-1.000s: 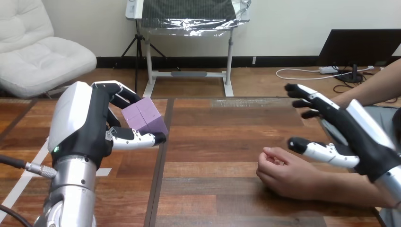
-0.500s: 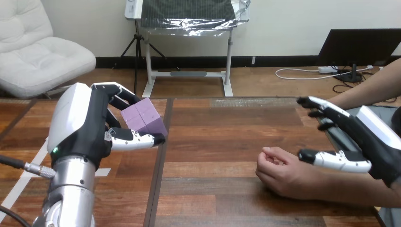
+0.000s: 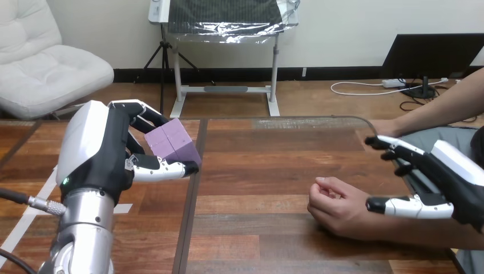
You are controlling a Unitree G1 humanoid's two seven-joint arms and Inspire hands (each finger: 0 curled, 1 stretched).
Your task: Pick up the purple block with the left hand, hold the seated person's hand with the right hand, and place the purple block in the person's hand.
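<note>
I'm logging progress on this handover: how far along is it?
Done: the left hand grips the purple block. Under way: the right hand is open beside the person's hand, not gripping it. Left: hold that hand, then place the block in it.

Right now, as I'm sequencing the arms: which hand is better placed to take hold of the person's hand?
Right. The right hand is open, just beside the person's hand on the table; the left hand is far off, curled round the purple block.

The left hand (image 3: 100,151) grips with curled fingers and thumb, while the right hand (image 3: 451,187) hovers, fingers spread.
</note>
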